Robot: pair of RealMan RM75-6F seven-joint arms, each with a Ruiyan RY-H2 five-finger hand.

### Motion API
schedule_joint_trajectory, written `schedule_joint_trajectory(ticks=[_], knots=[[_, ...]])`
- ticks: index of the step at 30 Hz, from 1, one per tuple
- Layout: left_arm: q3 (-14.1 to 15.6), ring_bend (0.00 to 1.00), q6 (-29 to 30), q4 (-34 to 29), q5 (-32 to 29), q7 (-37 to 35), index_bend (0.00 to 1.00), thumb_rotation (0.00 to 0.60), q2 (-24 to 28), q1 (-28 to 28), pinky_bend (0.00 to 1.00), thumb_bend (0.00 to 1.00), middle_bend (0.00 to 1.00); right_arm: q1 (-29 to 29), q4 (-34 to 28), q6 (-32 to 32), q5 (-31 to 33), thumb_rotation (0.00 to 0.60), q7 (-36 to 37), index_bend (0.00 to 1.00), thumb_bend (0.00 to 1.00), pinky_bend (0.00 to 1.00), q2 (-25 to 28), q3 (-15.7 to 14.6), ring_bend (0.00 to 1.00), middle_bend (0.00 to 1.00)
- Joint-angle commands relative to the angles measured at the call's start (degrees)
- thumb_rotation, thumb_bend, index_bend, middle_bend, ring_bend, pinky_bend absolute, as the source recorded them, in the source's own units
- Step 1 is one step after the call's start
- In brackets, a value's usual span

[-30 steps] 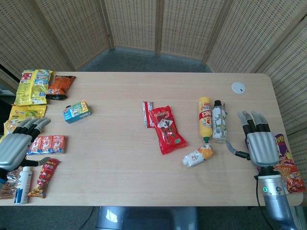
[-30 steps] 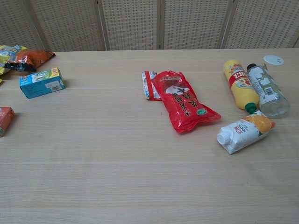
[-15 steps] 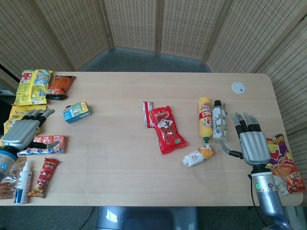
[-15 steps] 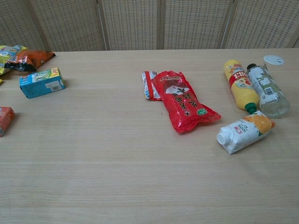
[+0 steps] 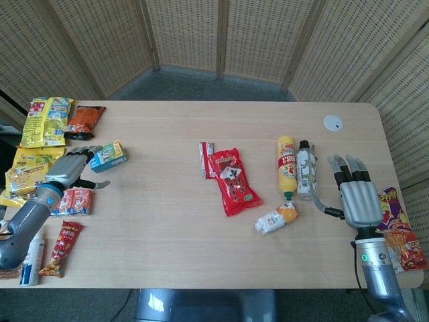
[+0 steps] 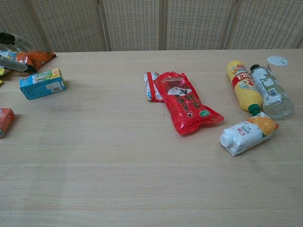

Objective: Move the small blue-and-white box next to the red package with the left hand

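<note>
Wicker screens back the wooden table (image 5: 167, 221). Only the head view shows the left hand (image 5: 72, 168) whole, fingers spread, empty, just beside the small blue-and-white box (image 5: 108, 155), which lies well apart from the red package (image 5: 232, 180). Chest view catches just its fingertips (image 6: 14, 42).

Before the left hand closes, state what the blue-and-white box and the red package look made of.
Blue-and-white box: likely printed cardboard, matte, with crisp straight edges and flat faces. Red package: apparently thin plastic film, glossy, wrinkled with bright glare patches and crimped ends.
</note>
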Motion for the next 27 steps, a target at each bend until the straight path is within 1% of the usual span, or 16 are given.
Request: schedule_joint_trajectory(ticks=[1, 10, 17, 27], knots=[[0.6, 0.00, -2.8, 5.1, -4.1, 0.2, 0.00, 0.324, -4.5, -2.9, 0.00, 0.22, 0.00, -0.3, -0.2, 0.3, 0.1, 0.144, 0.1, 0.00, 0.32, 0.00, 0.5, 0.0, 0.00, 0.05], [1.3, 0.00, -6.1, 15.1, -7.5, -1.4, 0.00, 0.321, -11.9, -5.8, 0.00, 0.23, 0.00, -1.1, -1.1, 1.3, 0.6, 0.140, 0.2, 0.00, 0.32, 0.00, 2.1, 0.1, 0.00, 0.05], [2.4, 0.00, -7.2, 21.4, -9.0, -1.0, 0.00, 0.283, -15.2, -7.4, 0.00, 0.23, 0.00, -1.3, -1.4, 1.3, 0.8, 0.144, 0.7, 0.00, 0.32, 0.00, 2.6, 0.1, 0.00, 0.05], [2.8, 0.00, -10.0, 30.4, -10.0, -1.6, 0.00, 0.276, -20.1, -8.9, 0.00, 0.22, 0.00, -2.6, -2.5, 2.4, 1.1, 0.144, 2.1, 0.00, 0.32, 0.00, 3.8, -0.1, 0.00, 0.05]])
